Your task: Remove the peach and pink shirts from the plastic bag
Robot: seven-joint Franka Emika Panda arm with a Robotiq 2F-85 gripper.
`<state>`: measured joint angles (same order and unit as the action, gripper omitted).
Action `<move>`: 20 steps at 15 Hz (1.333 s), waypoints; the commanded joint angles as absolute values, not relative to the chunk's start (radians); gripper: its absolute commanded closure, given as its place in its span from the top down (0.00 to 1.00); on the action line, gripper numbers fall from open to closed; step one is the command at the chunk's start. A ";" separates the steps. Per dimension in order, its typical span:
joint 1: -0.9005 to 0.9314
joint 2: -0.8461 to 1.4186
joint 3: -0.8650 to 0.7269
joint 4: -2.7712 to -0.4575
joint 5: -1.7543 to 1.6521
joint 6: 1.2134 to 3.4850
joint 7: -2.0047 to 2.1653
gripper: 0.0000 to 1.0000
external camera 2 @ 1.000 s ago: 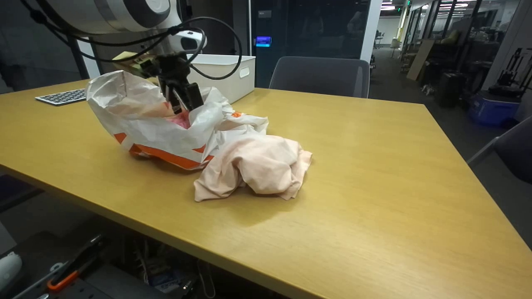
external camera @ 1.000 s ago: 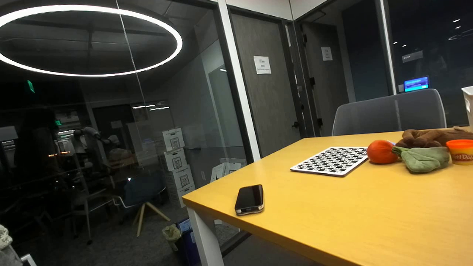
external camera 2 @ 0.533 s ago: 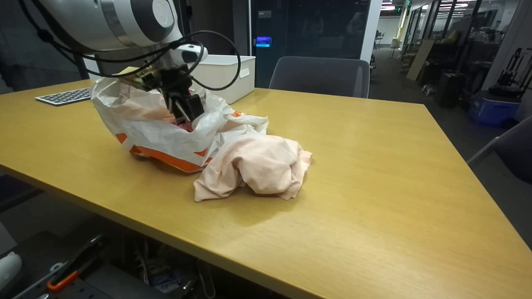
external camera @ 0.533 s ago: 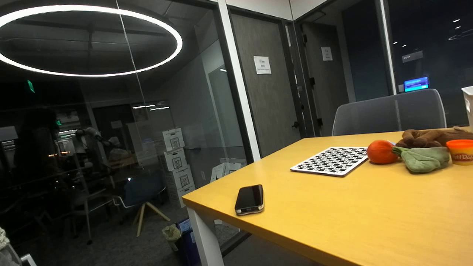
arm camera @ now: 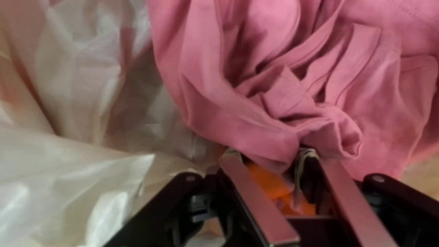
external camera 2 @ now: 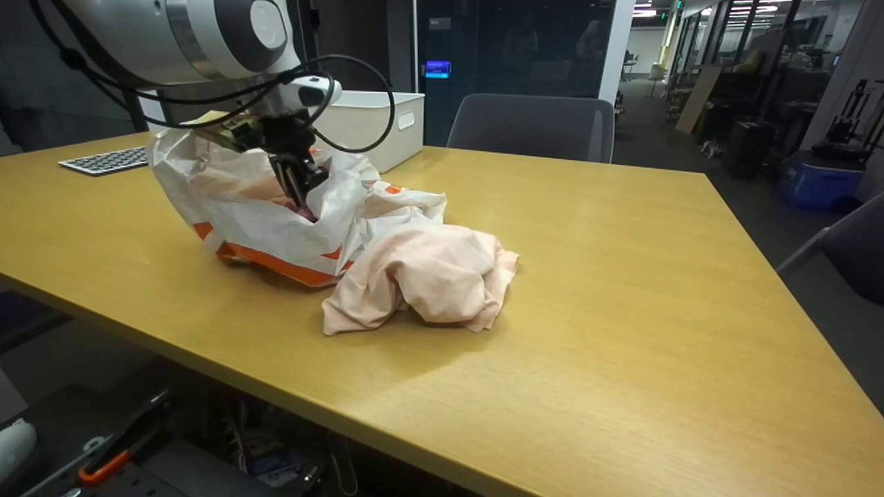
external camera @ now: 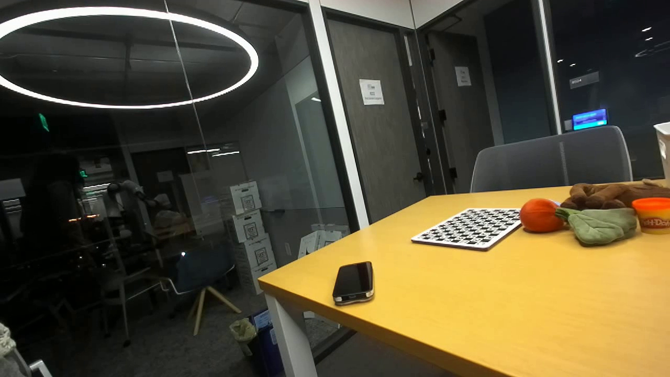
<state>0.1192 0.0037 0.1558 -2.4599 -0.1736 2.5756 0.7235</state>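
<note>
The peach shirt (external camera 2: 428, 276) lies crumpled on the table in an exterior view, in front of the plastic bag (external camera 2: 269, 235), which is white with orange marks. A bit of the pink shirt (external camera 2: 301, 210) shows in the bag's mouth, where my gripper (external camera 2: 302, 197) reaches down. In the wrist view the pink shirt (arm camera: 274, 85) fills the top, bunched inside the bag (arm camera: 79, 89). A fold of it hangs between the fingertips of my gripper (arm camera: 269, 152). These stand apart, with orange visible through the gap, so no firm hold shows. The bag's lower inside is hidden.
A white bin (external camera 2: 376, 124) stands behind the bag, near a chair (external camera 2: 532, 128). A checkered board (external camera: 468, 228), a phone (external camera: 354, 283), a red-orange toy (external camera: 540, 215), a green leaf toy (external camera: 602, 225) and a Play-Doh tub (external camera: 651, 215) lie on the table.
My gripper has gone down into the bag, and its fingers have drawn closer together around the pink cloth. The bag's rim has sunk a little. The peach shirt has stayed put.
</note>
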 commanded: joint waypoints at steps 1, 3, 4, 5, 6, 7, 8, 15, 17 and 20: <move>0.123 -0.038 0.145 -2.462 -0.157 2.563 0.736 0.12; 0.120 -0.050 0.143 -2.466 -0.156 2.569 0.747 0.05; 0.116 -0.058 0.139 -2.453 -0.145 2.553 0.735 0.03; 0.114 -0.063 0.138 -2.453 -0.138 2.553 0.733 0.03; 0.113 -0.071 0.136 -2.452 -0.121 2.549 0.722 0.06; 0.111 -0.076 0.136 -2.451 -0.110 2.548 0.721 0.06; 0.109 -0.080 0.135 -2.449 -0.101 2.546 0.720 0.06; 0.116 -0.245 0.101 -2.432 0.245 2.384 0.376 0.06; 0.104 -0.318 0.086 -2.411 0.258 2.299 0.337 0.06; 0.093 -0.421 0.064 -2.384 0.257 2.220 0.307 0.06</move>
<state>0.1050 -0.3091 0.0810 -2.3988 0.2286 2.2980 0.3595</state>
